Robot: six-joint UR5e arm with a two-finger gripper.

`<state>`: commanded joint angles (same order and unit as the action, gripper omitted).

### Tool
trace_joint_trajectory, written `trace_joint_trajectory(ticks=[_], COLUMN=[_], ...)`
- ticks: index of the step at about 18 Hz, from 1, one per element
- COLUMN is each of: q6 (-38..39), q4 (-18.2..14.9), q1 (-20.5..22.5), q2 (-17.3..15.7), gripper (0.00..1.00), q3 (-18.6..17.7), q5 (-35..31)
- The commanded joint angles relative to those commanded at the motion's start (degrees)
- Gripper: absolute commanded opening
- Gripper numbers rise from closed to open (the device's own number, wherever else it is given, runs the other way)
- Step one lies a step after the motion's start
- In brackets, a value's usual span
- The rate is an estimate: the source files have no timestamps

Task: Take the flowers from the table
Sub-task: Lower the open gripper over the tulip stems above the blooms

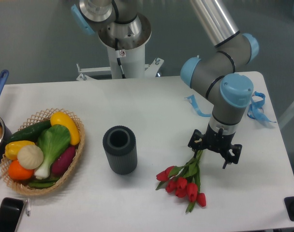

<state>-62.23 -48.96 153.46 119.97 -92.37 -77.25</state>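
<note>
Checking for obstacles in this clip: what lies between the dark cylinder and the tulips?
Only bare table. The camera view shows nothing standing or lying between the cylinder and the tulips.

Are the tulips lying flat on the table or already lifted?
Lying flat. The flowers rest on the table, blooms toward the camera; the tool sits over their stems, fingers apparently spread.
</note>
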Motion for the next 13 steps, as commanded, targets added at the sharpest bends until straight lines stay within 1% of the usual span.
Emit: trace_joint_trajectory(ticks=[8, 11, 13], q6=[-0.44, -0.70, -1.23], q4=[0.09, 0.26, 0.26], q1=[-0.62, -0.79, -0.62], q2=[0.17, 1.23, 0.97], gripper=[1.00, 1.00, 1.00], q3=[-2.02, -2.11, -3.08], q5=[0.17, 0.09, 0.09])
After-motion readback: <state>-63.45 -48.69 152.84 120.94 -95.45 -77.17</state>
